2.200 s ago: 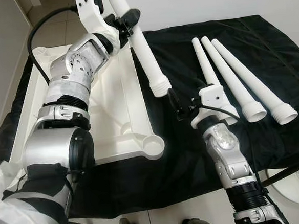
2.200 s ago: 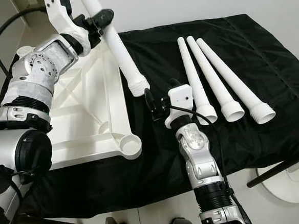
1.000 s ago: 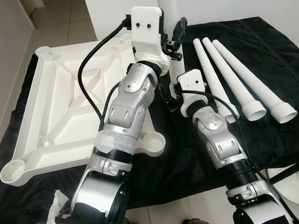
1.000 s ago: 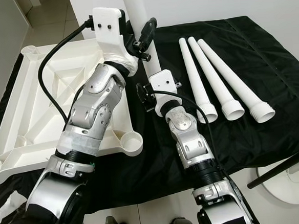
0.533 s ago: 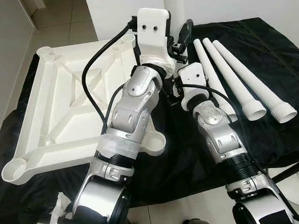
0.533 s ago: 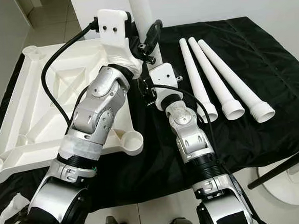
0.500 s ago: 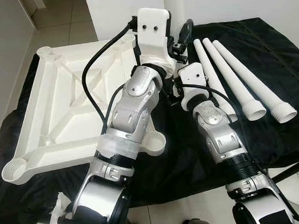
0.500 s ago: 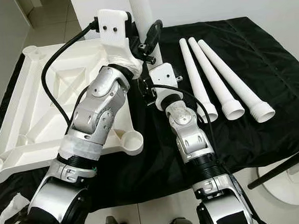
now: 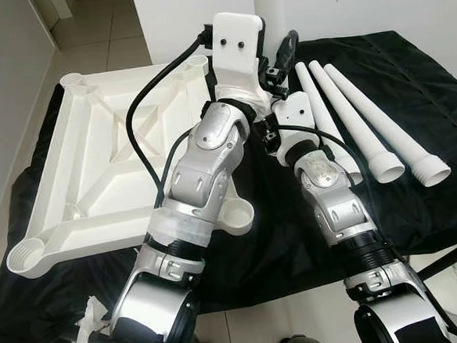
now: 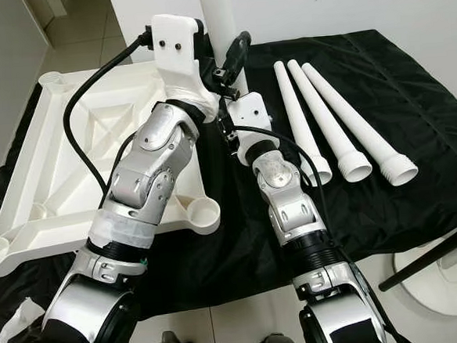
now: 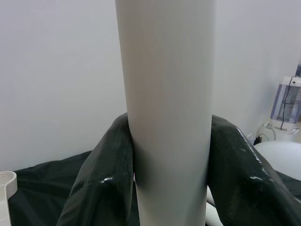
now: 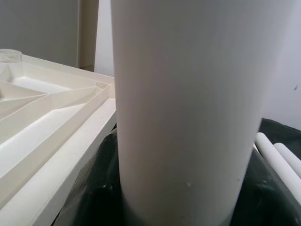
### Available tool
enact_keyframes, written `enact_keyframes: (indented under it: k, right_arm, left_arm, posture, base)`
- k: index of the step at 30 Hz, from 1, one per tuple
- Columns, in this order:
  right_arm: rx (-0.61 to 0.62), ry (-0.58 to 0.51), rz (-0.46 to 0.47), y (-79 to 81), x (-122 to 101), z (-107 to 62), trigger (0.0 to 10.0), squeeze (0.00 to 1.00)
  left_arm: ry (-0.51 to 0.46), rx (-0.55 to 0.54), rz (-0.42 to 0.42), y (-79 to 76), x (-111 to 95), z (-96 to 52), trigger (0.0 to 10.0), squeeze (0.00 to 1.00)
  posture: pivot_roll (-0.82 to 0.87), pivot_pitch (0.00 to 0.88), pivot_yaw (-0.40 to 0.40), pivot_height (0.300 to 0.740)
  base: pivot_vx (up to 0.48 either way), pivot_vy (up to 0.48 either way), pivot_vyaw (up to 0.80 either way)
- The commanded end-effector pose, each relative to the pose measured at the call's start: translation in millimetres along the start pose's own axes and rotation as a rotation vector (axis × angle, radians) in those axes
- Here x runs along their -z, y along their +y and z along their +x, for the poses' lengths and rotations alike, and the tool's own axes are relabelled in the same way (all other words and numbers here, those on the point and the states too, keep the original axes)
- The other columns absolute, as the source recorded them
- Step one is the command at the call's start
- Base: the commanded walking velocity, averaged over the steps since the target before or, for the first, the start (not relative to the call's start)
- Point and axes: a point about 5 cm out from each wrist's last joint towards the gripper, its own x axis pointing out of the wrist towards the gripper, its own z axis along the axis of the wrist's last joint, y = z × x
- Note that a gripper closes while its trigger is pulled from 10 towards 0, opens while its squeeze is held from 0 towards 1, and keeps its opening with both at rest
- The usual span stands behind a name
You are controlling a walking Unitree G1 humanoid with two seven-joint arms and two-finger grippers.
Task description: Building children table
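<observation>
Holding one white leg (image 10: 216,15) upright beside the upturned tabletop (image 10: 70,143), the left gripper (image 11: 164,155) clamps it; right gripper's (image 10: 227,128) state I cannot tell. Align threads squarely with the corner socket (image 10: 202,212) before twisting.

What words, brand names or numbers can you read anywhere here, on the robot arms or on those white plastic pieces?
None: no readable text in any view.
The upturned table top, the upright table leg held by the left gripper, and the three loose legs on the black cloth are plain white.
The silver arms and the white wrist housing carry no legible label.
</observation>
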Motion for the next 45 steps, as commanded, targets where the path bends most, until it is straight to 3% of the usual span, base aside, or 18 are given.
enact_keyframes:
  k: [1, 8, 9, 12, 13, 21, 22, 23, 24, 31, 36, 45]
  right_arm:
    - [0.005, -0.006, 0.003, 1.1, -1.5, 1.6, 0.0, 0.00]
    - [0.018, 0.001, 0.032, 0.0, 0.3, 1.3, 0.0, 0.00]
    - [0.031, 0.008, 0.036, -0.8, 1.1, 1.5, 3.6, 0.00]
    - [0.043, 0.013, 0.041, -1.5, 1.9, 1.8, 3.6, 0.00]
    - [0.057, 0.012, 0.059, -2.8, 2.2, 2.0, 10.0, 0.00]
    - [0.145, 0.020, 0.172, -10.9, 5.3, 1.5, 10.0, 0.00]
    - [0.152, 0.021, 0.181, -11.8, 5.8, 1.1, 10.0, 0.00]
    - [0.152, 0.021, 0.181, -11.8, 5.8, 1.1, 10.0, 0.00]
    - [0.162, 0.019, 0.198, -12.9, 6.0, 0.6, 10.0, 0.00]
    - [0.283, 0.018, 0.291, -32.5, 10.5, -5.9, 10.0, 0.00]
    - [0.324, 0.023, 0.298, -43.9, 16.1, -13.5, 10.0, 0.00]
    - [0.315, 0.017, 0.279, -51.6, 19.9, -24.1, 10.0, 0.00]
  left_arm:
    - [-0.007, -0.004, -0.007, -6.1, -0.5, -0.5, 10.0, 0.00]
    - [0.008, 0.031, 0.007, -10.3, 0.7, -1.2, 10.0, 0.00]
    - [0.011, 0.041, -0.002, -10.9, 1.2, -1.5, 10.0, 0.00]
    - [0.013, 0.052, -0.014, -11.5, 1.7, -1.8, 10.0, 0.00]
    - [0.011, 0.056, -0.031, -11.0, 1.4, -2.8, 10.0, 1.00]
    - [0.011, 0.053, -0.023, -6.1, -1.2, -4.1, 10.0, 1.00]
    - [0.011, 0.055, -0.018, -5.7, -1.7, -4.2, 10.0, 0.84]
    - [0.011, 0.055, -0.018, -5.7, -1.7, -4.2, 10.0, 0.84]
    - [0.011, 0.057, -0.017, -4.9, -2.0, -4.7, 10.0, 0.00]
    - [0.028, 0.077, -0.010, 6.9, -2.1, -15.5, 10.0, 0.00]
    - [0.050, 0.077, -0.030, 24.7, 1.8, -30.3, 10.0, 0.00]
    - [0.176, 0.073, 0.056, 54.6, 24.5, -57.5, 10.0, 0.00]
  posture:
    - [-0.07, 0.037, 0.066, 0.740]
    - [-0.07, 0.041, 0.070, 0.740]
    - [-0.07, 0.044, 0.071, 0.740]
    - [-0.07, 0.044, 0.071, 0.740]
    - [-0.07, 0.047, 0.074, 0.740]
    - [-0.06, 0.047, 0.075, 0.740]
    - [-0.06, 0.047, 0.075, 0.740]
    - [-0.06, 0.047, 0.075, 0.740]
    - [-0.06, 0.049, 0.076, 0.740]
    - [-0.07, 0.054, 0.073, 0.740]
    - [-0.07, 0.057, 0.074, 0.740]
    - [-0.08, 0.062, 0.075, 0.740]
  base:
    - [0.000, 0.000, 0.00]
    - [0.000, 0.000, 0.00]
    - [0.000, 0.000, 0.00]
    - [0.000, 0.000, 0.00]
    - [0.000, 0.000, 0.00]
    - [0.000, 0.000, 0.00]
    - [0.000, 0.000, 0.00]
    - [0.000, 0.000, 0.00]
    - [0.000, 0.000, 0.00]
    - [0.000, 0.000, 0.00]
    - [0.000, 0.000, 0.00]
    - [0.000, 0.000, 0.00]
